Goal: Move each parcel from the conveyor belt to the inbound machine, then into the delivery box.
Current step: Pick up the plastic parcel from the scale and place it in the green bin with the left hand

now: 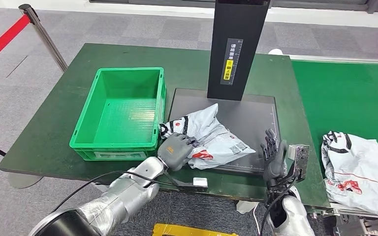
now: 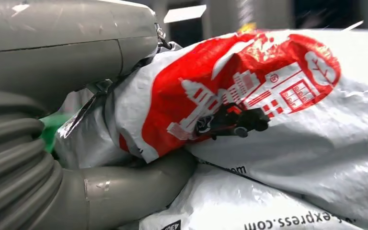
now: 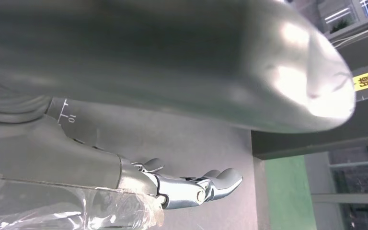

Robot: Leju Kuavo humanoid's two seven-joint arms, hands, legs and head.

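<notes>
Head view: left hand (image 1: 175,150) clamped on the near-left corner of a crumpled parcel (image 1: 211,133), fingers curled into the soft plastic. Parcel lying on the dark plate of the inbound machine (image 1: 256,118), just in front of its black upright column, long axis running from that gripped corner out toward the right hand (image 1: 274,156). Green delivery box (image 1: 120,113) immediately to the left of the parcel, its wall almost touching the bag's black-printed edge; so the carry goes leftward and over the rim, and the left hand is plainly the nearer one. Right hand upright at the plate's near-right edge, fingers straight and spread, holding nothing, just beside the bag but apart from it. Second parcel (image 1: 357,164), same grey-white film with red and black print, waiting on the green conveyor belt (image 1: 344,93) to the right, well apart from both hands.

Left wrist view: thick grey thumb (image 2: 139,179) pressed under a fold of glossy film, red cityscape print bunched against the palm. Thin, slippery, limp material, likely to sag and drag when lifted. Sliver of green behind the wrist cover.

Right wrist view: silvery fingers (image 3: 206,184) extended over the matt grey plate, nothing between them; clear wrinkled wrap on the forearm.
</notes>
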